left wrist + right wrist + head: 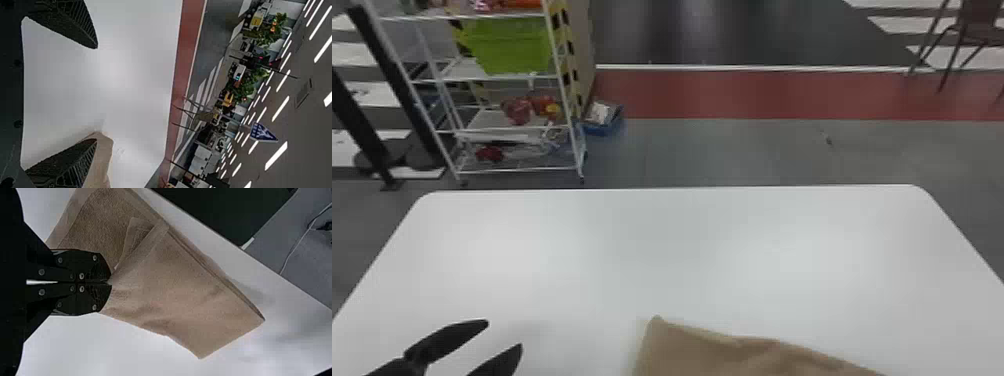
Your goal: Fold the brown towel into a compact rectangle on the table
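My left gripper stands open over the table's left front part, left of the brown towel and apart from it. In the left wrist view the spread fingers of my left gripper have nothing between them, and part of the towel lies beyond one finger. The right wrist view has my right gripper shut on the towel, pinching a gathered bit at its edge. A flap is turned over near that grip, and the rest of the cloth spreads out with soft wrinkles.
The white table extends beyond the towel. Behind it on the floor stand a white shelf rack at the left, a blue bin beside the rack, and a chair at the far right.
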Robot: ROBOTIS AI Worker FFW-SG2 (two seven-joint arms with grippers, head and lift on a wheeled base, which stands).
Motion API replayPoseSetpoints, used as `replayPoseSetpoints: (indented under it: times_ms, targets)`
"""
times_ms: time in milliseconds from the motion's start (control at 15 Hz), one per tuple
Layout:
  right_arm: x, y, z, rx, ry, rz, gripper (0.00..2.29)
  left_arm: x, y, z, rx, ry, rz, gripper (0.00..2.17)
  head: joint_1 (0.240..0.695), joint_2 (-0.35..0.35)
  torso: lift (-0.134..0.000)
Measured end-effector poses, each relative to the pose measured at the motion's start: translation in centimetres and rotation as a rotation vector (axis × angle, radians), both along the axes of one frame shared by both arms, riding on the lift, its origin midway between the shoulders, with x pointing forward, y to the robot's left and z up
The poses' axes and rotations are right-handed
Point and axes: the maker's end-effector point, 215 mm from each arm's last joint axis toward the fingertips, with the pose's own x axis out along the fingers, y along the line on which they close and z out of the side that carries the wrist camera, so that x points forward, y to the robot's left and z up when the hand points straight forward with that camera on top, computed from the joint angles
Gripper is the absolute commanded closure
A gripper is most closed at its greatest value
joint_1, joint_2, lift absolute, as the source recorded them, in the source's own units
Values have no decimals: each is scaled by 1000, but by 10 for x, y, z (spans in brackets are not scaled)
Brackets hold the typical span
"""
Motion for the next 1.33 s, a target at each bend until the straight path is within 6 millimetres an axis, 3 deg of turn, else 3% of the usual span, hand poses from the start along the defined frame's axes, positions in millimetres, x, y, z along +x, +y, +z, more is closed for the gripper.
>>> replayPoseSetpoints:
  times_ms: [200,400,467,600,733,800,1000,1133,1333]
  targets:
    - [1,0,-29,-19,59,4,1615,-3,0,-4,-2,9,0,29,695,-8,-122]
    - [1,0,-33,-18,66,5,1615,-4,1,-5,-1,12,2,29,695,-5,-122]
    - [2,0,-29,-10,57,4,1615,-4,1,-5,1,13,3,29,695,-4,-122]
    - [6,-6,-1,7,-5,-6,1615,-3,2,-6,9,15,7,29,695,-12,-122]
    - [0,-21,29,8,-66,-21,1615,-3,4,-9,13,21,11,29,695,-35,-122]
    - [-6,-28,32,-1,-70,-26,1615,-2,4,-12,10,26,13,29,695,-48,-122]
    - [-18,-43,-6,-30,20,-50,1615,0,0,-16,6,32,7,29,695,-90,-122]
    - [-15,-51,-32,-43,71,-64,1615,1,-2,-17,5,33,2,29,695,-111,-122]
    - [-9,-51,-45,-40,91,-65,1615,1,-4,-17,4,33,0,29,695,-120,-122]
